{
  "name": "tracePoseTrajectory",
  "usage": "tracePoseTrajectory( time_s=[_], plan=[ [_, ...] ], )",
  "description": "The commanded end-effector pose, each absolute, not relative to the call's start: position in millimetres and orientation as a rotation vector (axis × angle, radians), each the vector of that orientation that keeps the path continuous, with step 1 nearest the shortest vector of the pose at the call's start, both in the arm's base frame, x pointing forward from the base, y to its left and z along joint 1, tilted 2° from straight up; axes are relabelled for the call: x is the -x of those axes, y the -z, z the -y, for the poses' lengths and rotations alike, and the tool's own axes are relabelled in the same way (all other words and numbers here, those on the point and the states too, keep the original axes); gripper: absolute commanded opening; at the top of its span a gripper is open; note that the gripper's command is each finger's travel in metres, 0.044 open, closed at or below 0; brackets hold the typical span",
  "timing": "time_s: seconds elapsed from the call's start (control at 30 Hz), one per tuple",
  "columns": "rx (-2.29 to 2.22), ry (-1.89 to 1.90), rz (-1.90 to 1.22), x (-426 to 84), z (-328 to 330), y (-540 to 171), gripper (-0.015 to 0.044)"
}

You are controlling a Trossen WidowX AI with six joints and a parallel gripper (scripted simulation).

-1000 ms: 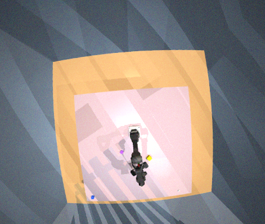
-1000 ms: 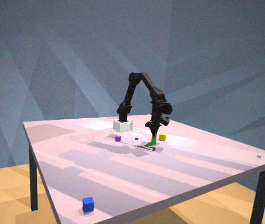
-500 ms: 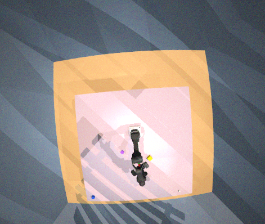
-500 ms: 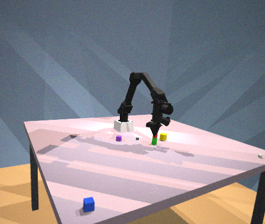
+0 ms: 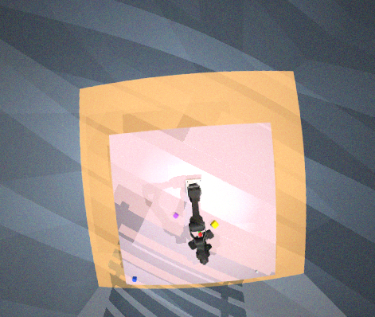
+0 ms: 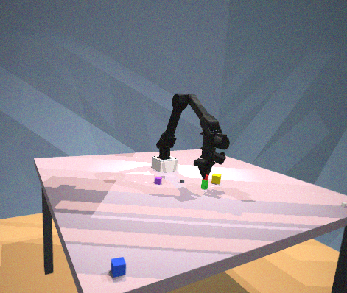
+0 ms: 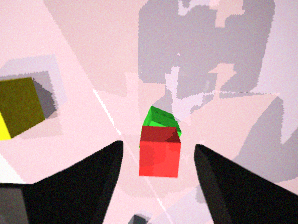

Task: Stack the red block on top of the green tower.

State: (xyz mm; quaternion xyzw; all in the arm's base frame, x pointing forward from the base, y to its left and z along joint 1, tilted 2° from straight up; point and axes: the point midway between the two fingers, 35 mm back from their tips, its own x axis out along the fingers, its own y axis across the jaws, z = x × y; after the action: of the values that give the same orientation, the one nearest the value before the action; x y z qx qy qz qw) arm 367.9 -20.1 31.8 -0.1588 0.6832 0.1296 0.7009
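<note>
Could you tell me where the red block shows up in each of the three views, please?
Top: red block, small dot amid the wrist, lower centre.
Exterior: on the green tower, under the gripper.
Wrist: centre, between the parted fingers.
Shared landmark: yellow block beside it.

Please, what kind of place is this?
Probably a bare test space for block handling: one robot arm mounted on a pale pink table, a few small coloured cubes such as a blue one, and plain grey-blue walls.
</note>
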Motion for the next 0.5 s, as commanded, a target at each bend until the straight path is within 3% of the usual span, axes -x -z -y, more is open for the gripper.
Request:
tracePoseTrajectory(
  time_s=[0.0,0.17,0.47],
  plan=[
    [0.355,-0.288,-1.521,-368.0,20.2,-31.1,0.0315],
    [0.355,-0.288,-1.521,-368.0,20.2,-31.1,0.0440],
    [0.355,-0.288,-1.521,-368.0,20.2,-31.1,0.0440]
  ],
)
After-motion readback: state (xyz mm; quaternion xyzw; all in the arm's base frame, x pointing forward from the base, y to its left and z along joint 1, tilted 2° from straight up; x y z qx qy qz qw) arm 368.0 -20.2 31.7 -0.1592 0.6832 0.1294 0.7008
